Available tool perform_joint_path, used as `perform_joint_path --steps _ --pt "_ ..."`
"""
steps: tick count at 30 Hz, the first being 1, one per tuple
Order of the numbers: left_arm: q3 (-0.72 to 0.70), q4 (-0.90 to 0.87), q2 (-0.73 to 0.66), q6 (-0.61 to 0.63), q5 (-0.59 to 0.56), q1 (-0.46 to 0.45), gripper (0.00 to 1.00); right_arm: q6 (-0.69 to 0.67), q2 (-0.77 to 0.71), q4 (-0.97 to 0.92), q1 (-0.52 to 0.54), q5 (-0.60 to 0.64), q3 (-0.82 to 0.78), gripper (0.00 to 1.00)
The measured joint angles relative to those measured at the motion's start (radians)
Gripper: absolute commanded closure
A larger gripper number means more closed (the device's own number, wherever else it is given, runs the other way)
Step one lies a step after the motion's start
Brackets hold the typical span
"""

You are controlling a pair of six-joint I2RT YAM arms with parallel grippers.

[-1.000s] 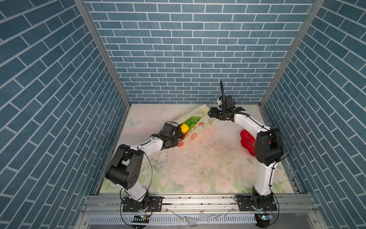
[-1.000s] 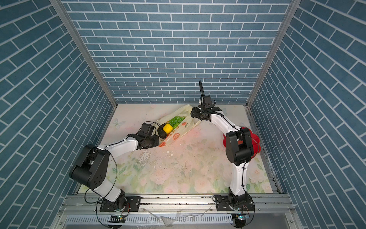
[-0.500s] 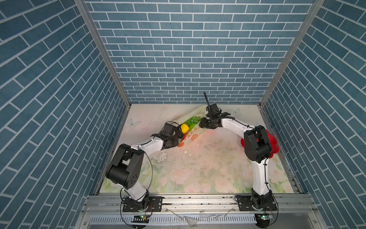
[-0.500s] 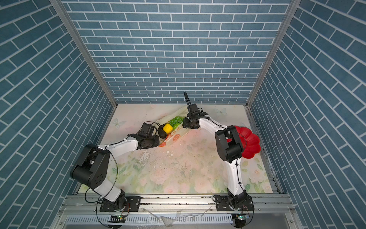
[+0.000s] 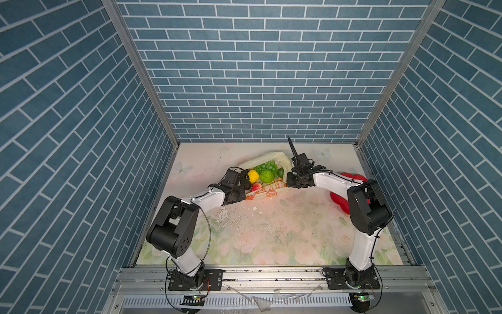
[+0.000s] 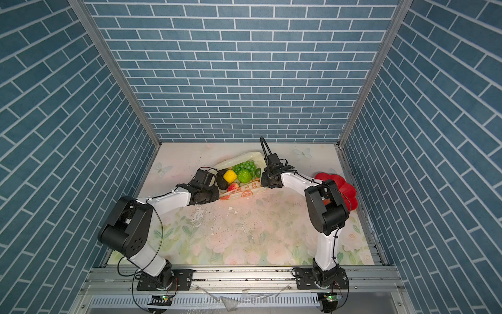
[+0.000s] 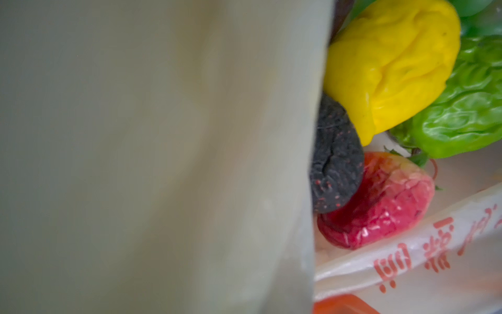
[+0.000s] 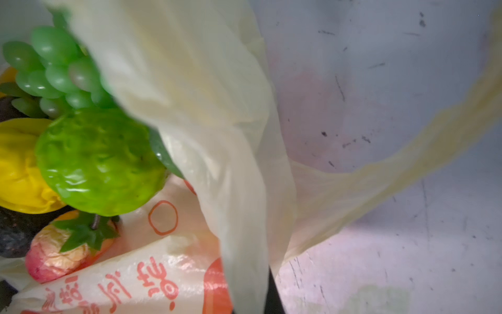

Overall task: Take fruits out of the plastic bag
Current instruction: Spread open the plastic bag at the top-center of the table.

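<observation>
left gripper (image 5: 245, 187): jaws shut, apparently pinching film at the left end of the plastic bag (image 5: 267, 193). right gripper (image 5: 288, 181): shut too, on bunched film at the bag's right end. The bag lies far-centre on the table (image 5: 271, 231), mouth stretched between them. The fruits (image 5: 260, 174) are all inside: grapes (image 8: 54, 65), bumpy green fruit (image 8: 100, 163), lemon (image 7: 391, 59), strawberry (image 7: 377, 201), dark piece (image 7: 336, 157).

Handling guess: the film is thin and slippery and will likely slip or tear, so hold the bunched rim. The fruits look light, soft and dented; take each across the body.

The left wrist view is mostly blanked by film, but shows the dark piece touching the strawberry. The right wrist view shows a slack loop handle (image 8: 407, 152) above the table, which the top views don't show.
</observation>
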Motion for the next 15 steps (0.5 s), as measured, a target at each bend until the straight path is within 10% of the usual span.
perform_joint_path --steps 15 --pt "0.004 0.016 0.000 -0.013 0.004 0.004 0.94 0.009 0.033 0.014 -0.006 0.028 -0.003 1.00"
